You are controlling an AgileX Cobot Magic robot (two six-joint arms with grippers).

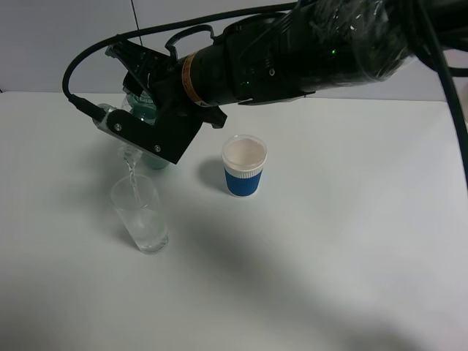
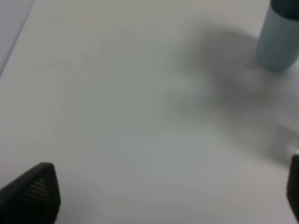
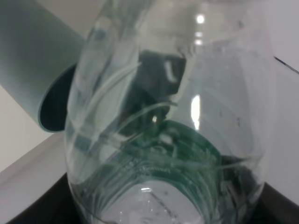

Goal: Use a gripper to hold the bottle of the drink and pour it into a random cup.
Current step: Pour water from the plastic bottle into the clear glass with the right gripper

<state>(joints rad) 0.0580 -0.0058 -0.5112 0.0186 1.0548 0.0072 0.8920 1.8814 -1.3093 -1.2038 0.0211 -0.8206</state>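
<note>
The bottle of the drink (image 3: pixel 168 116) is clamped tight in the right claw (image 1: pixel 142 133), tipped neck-down above the clear glass tumbler (image 1: pixel 142 216) so the stream lands inside, near the teal cup (image 1: pixel 155 162). The left claw (image 2: pixel 168 186) gapes empty over the desk (image 2: pixel 117 93).

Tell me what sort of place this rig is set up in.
Likely a lab test bench: a plain white tabletop, a blank pale wall, and a clear glass tumbler, a blue-banded white paper cup and a teal opaque cup set out.
</note>
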